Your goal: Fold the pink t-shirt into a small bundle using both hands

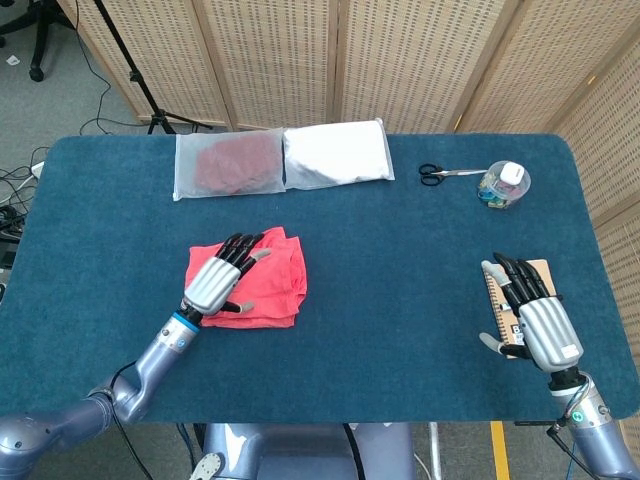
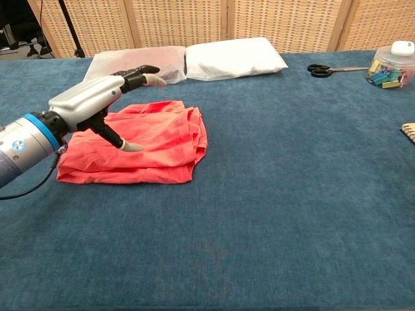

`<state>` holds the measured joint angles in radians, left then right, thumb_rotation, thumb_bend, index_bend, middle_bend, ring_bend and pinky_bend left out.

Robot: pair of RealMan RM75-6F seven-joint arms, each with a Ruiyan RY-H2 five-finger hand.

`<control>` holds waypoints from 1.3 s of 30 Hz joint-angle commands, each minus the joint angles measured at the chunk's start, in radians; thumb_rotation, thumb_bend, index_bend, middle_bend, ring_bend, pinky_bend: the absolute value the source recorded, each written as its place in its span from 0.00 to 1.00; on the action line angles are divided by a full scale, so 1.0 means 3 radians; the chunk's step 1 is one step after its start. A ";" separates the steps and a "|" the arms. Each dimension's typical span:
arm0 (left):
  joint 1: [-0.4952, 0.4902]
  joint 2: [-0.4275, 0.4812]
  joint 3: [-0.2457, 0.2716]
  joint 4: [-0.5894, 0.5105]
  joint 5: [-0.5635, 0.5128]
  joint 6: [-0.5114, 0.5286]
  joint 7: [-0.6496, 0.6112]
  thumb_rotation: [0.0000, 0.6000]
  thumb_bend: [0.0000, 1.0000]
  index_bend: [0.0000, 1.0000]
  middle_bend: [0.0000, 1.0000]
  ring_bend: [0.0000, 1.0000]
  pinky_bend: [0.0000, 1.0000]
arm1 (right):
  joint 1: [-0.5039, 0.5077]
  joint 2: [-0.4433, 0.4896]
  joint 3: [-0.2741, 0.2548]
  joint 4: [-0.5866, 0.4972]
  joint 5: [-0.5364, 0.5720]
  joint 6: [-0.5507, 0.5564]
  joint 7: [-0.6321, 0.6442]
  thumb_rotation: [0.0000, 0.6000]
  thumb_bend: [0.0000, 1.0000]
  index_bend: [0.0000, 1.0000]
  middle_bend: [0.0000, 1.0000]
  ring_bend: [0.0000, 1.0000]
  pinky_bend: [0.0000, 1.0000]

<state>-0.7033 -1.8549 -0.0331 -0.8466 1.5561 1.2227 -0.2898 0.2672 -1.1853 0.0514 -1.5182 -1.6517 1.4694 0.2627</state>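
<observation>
The pink t-shirt (image 1: 270, 285) (image 2: 155, 146) lies folded into a compact, roughly square bundle on the blue table, left of centre. My left hand (image 1: 222, 275) (image 2: 97, 97) hovers just above the bundle's left part with fingers stretched out and apart, holding nothing. My right hand (image 1: 532, 305) is far off at the table's right side, fingers extended over a small notebook (image 1: 520, 290), empty. The chest view shows only the notebook's corner (image 2: 409, 129), not the right hand.
At the back lie a clear bag with a dark red garment (image 1: 228, 165) (image 2: 123, 63) and a white packaged bundle (image 1: 337, 153) (image 2: 233, 57). Black scissors (image 1: 442, 174) (image 2: 327, 69) and a round tub of clips (image 1: 505, 184) (image 2: 393, 65) sit back right.
</observation>
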 commanded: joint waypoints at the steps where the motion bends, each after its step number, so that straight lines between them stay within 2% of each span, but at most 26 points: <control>1: 0.0070 -0.0062 0.0054 0.0094 -0.0040 -0.0087 -0.0081 1.00 0.00 0.00 0.00 0.00 0.00 | -0.0001 0.0001 0.0000 0.0000 0.0001 0.0001 0.0002 1.00 0.00 0.00 0.00 0.00 0.00; 7: 0.0158 -0.0123 0.0100 0.0229 -0.0065 -0.0165 -0.0202 1.00 0.00 0.00 0.00 0.00 0.00 | -0.0004 0.0008 0.0002 -0.0003 0.0001 0.0006 0.0010 1.00 0.00 0.00 0.00 0.00 0.00; 13: 0.0179 -0.0124 0.0066 0.0262 -0.0052 -0.0118 -0.0323 1.00 0.00 0.00 0.00 0.00 0.00 | -0.0006 0.0011 0.0001 -0.0009 -0.0005 0.0010 0.0007 1.00 0.00 0.00 0.00 0.00 0.00; 24: 0.0197 0.0159 -0.0083 -0.0173 0.0004 0.0204 -0.0474 1.00 0.00 0.00 0.00 0.00 0.00 | -0.0012 0.0017 -0.0003 -0.0024 -0.0026 0.0032 0.0007 1.00 0.00 0.00 0.00 0.00 0.00; 27: 0.0268 0.0439 -0.0156 -0.0534 0.0014 0.0417 -0.0410 1.00 0.00 0.00 0.00 0.00 0.00 | -0.0021 0.0030 -0.0010 -0.0042 -0.0055 0.0062 0.0011 1.00 0.00 0.00 0.00 0.00 0.00; 31: 0.0433 0.0920 -0.0173 -0.1178 -0.0068 0.0517 -0.0028 1.00 0.00 0.00 0.00 0.00 0.00 | -0.0038 0.0038 -0.0004 -0.0051 -0.0077 0.0114 -0.0032 1.00 0.00 0.00 0.00 0.00 0.00; 36: 0.0736 0.1625 -0.0082 -0.2126 -0.0269 0.0566 0.0528 1.00 0.00 0.00 0.00 0.00 0.00 | -0.0057 0.0038 0.0007 -0.0067 -0.0086 0.0158 -0.0110 1.00 0.00 0.00 0.00 0.00 0.00; 39: 0.0926 0.1915 -0.0008 -0.2487 -0.0355 0.0675 0.0802 1.00 0.00 0.00 0.00 0.00 0.00 | -0.0067 0.0034 0.0012 -0.0067 -0.0087 0.0177 -0.0160 1.00 0.00 0.00 0.00 0.00 0.00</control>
<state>-0.5089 -1.4114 -0.0602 -1.4488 1.4964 1.3833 -0.1703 0.2484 -1.1746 0.0542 -1.5379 -1.6776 1.5205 0.2174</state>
